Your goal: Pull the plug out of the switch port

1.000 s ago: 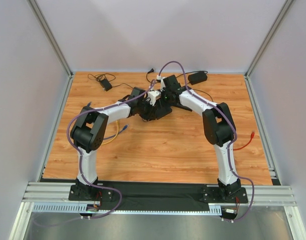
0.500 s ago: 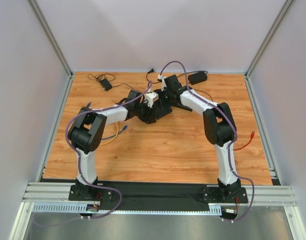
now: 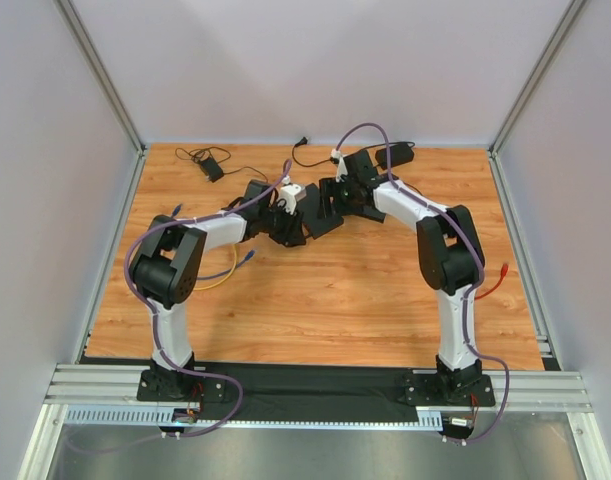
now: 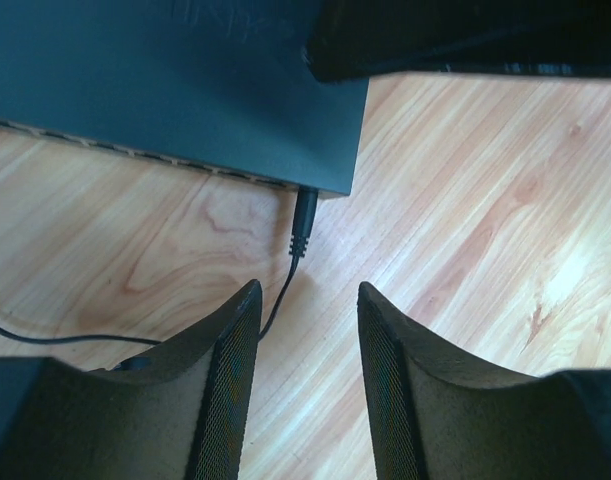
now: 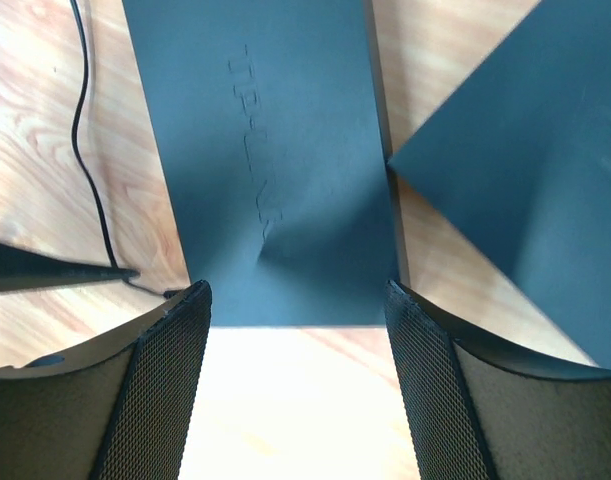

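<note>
Look at the switch (image 4: 185, 90) first, because everything else sits around it. The plug (image 4: 305, 212) is still in the switch. It pokes straight out of the switch's side wall, close to one corner. Its thin black cord (image 4: 281, 288) runs away from the switch along the table (image 4: 485, 220) and then bends off to one side. Your left gripper (image 4: 303, 340) is on that same side of the switch, a little way back from the plug and not touching it. Its jaws are partly apart and hold nothing. The gap between them lines up with the plug, so the plug's long line points from the switch right into that gap. I think that is what counts for your next move. Go straight in toward the switch, close on the plug's body, then pull straight back out along that line and not sideways. Your left arm is the nearer one to the plug. Your right gripper (image 5: 297, 380) hangs over the end of the switch with its jaws spread wide, one finger (image 5: 170, 390) by each long side. I cannot tell if they touch it. It looks set to keep the switch from sliding when you pull.
</note>
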### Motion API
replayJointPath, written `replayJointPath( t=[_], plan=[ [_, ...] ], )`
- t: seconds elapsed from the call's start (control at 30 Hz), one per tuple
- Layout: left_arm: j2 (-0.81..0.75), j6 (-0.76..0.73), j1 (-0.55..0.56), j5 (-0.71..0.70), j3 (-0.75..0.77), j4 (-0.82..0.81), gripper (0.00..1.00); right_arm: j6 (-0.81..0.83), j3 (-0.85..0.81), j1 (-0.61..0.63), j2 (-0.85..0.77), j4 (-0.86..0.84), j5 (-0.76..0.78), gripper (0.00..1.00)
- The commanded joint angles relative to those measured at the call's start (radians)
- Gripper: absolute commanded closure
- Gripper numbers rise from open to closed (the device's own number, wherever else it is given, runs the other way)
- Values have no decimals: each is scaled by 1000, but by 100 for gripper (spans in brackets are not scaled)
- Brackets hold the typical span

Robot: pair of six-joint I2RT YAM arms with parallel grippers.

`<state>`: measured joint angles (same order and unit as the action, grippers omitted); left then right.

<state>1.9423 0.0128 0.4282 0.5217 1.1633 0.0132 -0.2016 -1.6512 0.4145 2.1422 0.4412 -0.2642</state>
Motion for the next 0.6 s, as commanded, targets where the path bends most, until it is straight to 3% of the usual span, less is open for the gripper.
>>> replayJointPath(
  t=[0.0,0.37,0.47,0.57],
  plan=[
    [20,-2,3,35,47,-16,49,8,31,1,-87,2,19,28],
    [96,7,7,37,151,108,49,-1,56,0,-113,-12,20,29],
    [112,6,7,41,168,128,54,-5,59,1,-116,-16,19,29],
    [141,0,7,49,200,172,67,4,50,12,-111,-7,23,30]
  ],
)
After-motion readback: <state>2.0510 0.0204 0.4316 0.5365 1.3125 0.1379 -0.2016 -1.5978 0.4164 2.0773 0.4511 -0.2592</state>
